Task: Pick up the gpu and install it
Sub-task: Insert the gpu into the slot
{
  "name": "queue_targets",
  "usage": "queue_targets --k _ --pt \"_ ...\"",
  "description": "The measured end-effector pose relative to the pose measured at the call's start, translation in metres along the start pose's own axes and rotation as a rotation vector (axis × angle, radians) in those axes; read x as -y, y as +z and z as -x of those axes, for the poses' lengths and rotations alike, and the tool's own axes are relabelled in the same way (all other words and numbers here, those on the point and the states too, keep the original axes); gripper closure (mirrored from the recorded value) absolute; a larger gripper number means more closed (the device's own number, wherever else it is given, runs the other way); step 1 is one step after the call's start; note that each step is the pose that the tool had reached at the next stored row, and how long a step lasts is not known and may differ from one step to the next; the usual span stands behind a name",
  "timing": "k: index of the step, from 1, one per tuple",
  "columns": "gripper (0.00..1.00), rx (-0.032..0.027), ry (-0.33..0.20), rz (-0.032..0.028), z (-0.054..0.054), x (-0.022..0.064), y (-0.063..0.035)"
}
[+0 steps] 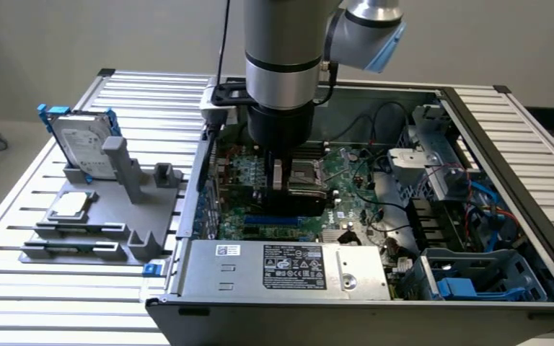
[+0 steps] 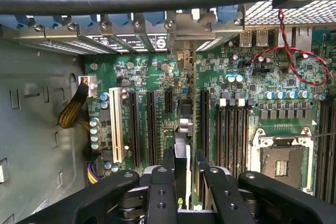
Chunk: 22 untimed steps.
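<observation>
The open computer case occupies the middle of the desk and reaches toward the desk's edge on the exterior view's right. It lies on its side, so the motherboard faces up and the arm has vertical access. The tool is lowered inside the case and pinches the gpu, which hangs below it over the board with the black shroud facing the exterior camera. In the wrist view the tool grips the gpu edge-on, with its fingers on either face of the card. This hold appears intended to keep the card upright and its lower edge free for a slot. The card runs parallel to the dark expansion slots and sits just beside them, between that group and the memory slots. Whether its edge touches a slot cannot be determined. Judgement: the card is lifted and brought over the slot area, but seating is not confirmed. A grey fixture near the desk's edge on the exterior view's left holds the hard drive upright in its blue frame and a CPU chip lying flat, both well apart from the tool. The empty processor socket lies beside the working area.
</observation>
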<state>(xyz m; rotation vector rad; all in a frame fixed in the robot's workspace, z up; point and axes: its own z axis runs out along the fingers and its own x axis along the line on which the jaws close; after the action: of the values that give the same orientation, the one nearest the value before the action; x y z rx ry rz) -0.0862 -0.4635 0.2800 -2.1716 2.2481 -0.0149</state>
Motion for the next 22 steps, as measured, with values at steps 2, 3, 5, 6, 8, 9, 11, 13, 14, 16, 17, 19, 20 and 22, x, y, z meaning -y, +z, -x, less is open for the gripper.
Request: queue_targets --k 2,3,5,6,8,9,11,13,14,16,17,19,20,22 --pt "0.74 0.0001 0.000 0.0000 0.0000 0.0000 0.0001" --pt "0.74 0.0001 0.000 0.0000 0.0000 -0.0002 0.0002" --pt "0.74 0.0005 0.000 -0.0001 0.0000 -0.0005 0.0009" --pt "0.74 0.0006 0.000 0.0002 0.0000 -0.0009 0.0012" --pt "0.74 0.0012 0.000 0.0023 0.0000 -0.0012 0.0016" --pt "0.74 0.0019 0.000 0.0031 0.0000 -0.0013 0.0019" --pt "0.74 0.0032 0.000 0.0040 -0.0001 -0.0014 0.0024" --pt "0.74 0.0048 0.000 0.0052 -0.0001 -0.0015 0.0033" --pt "0.74 0.0053 0.001 0.0061 -0.0002 -0.0015 0.0038" --pt "0.74 0.0060 0.001 0.0076 -0.0002 -0.0018 0.0052" --pt "0.74 0.0064 0.001 0.0084 -0.0002 -0.0018 0.0059" --pt "0.74 0.0070 0.002 0.0101 -0.0002 -0.0019 0.0070" --pt "0.74 0.0073 0.002 0.0109 -0.0003 -0.0020 0.0074" --pt "0.74 0.0077 0.002 0.0129 -0.0003 -0.0020 0.0079"
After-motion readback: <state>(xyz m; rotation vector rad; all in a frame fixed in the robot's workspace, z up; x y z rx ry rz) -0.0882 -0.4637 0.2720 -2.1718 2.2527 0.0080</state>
